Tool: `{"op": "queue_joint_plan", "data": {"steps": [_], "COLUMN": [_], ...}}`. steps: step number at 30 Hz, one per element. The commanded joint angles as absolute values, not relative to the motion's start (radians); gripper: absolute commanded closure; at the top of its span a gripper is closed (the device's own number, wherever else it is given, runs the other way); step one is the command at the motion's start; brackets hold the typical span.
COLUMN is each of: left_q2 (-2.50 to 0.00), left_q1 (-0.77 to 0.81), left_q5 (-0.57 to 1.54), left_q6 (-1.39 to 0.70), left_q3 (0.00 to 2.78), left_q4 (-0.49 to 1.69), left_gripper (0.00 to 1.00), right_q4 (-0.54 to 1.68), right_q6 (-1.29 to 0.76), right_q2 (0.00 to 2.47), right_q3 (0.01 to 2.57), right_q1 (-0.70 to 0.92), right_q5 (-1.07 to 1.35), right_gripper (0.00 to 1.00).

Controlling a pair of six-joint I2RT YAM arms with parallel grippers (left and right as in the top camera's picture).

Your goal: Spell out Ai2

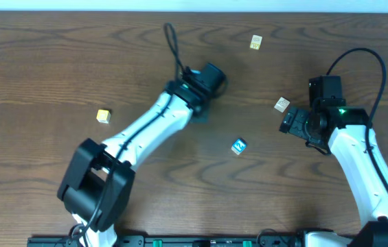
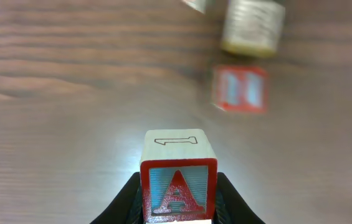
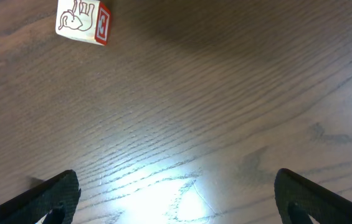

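Observation:
My left gripper is shut on a wooden block with a red letter A on a blue field facing the camera and an outlined "1" on top. In the overhead view this gripper is at the table's upper middle and hides the block. My right gripper is open and empty well above the bare wood. It sits at mid right in the overhead view, next to a cream block. The right wrist view shows that block with an animal drawing and a red-framed side.
A blue block lies at the centre, a yellow block at the left, and a cream block at the back. The left wrist view shows a blurred red-framed block and a cream block ahead.

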State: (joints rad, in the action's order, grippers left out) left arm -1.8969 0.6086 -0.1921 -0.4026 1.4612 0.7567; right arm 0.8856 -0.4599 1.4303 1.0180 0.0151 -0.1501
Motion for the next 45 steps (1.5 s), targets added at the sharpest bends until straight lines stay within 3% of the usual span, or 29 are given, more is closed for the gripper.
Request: {"op": "queue_joint_plan", "data": {"steps": [1, 7, 18, 45], "left_q2": [-1.898, -1.916, -2.048, -2.069], "left_q1": [0.532, 0.445, 0.459, 0.474], "left_q5": [-0.132, -0.036, -0.033, -0.007], "left_q6": [-0.307, -0.265, -0.254, -0.322], "left_q3": [1.475, 1.475, 1.475, 1.475], "left_q4": [0.719, 0.649, 0.585, 0.582], "left_gripper": [0.81, 0.81, 0.84, 0.88], "right_q4": [0.887, 0.902, 0.988, 1.015], "right_q6": [-0.455, -0.455, -0.456, -0.475], "right_q2": [1.42, 1.42, 1.42, 1.42], "right_q3": [1.03, 1.03, 1.03, 1.03], "right_q1": [0.011, 0.011, 0.011, 0.014], "right_q5": [-0.162, -0.161, -0.161, -0.16], "right_gripper": [0.01, 0.01, 0.01, 0.01]}}
